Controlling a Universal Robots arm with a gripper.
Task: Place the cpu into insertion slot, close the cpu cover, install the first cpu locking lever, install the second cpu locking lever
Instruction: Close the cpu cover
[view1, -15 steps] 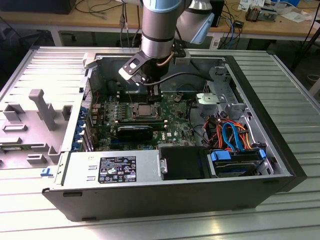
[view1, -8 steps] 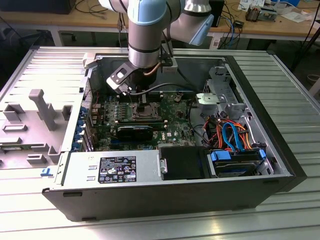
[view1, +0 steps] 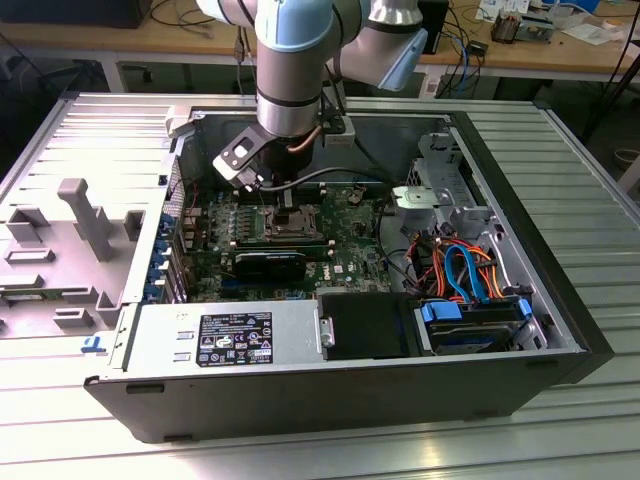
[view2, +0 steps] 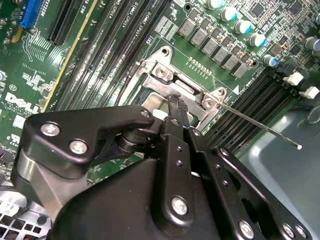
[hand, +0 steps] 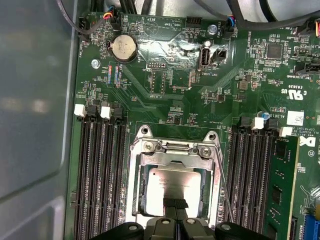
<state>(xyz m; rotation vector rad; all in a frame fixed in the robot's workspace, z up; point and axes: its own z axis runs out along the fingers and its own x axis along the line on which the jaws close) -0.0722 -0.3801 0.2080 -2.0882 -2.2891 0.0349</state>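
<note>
One arm reaches down into an open computer case, and we take the insertion slot as our landmark. Well to the exterior view's left of the slot, a grey plastic fixture lies on the ribbed table. Directly above the slot is the gripper. In the first wrist view its fingertips are pressed together, with nothing between them, over one edge of the cpu. The cpu lies flat inside the slot. The cpu cover frames it, but we cannot tell if it is fully down. Beside the slot a thin locking lever stands free, not latched. Well to the exterior view's right of the slot we see blue and orange cables.
</note>
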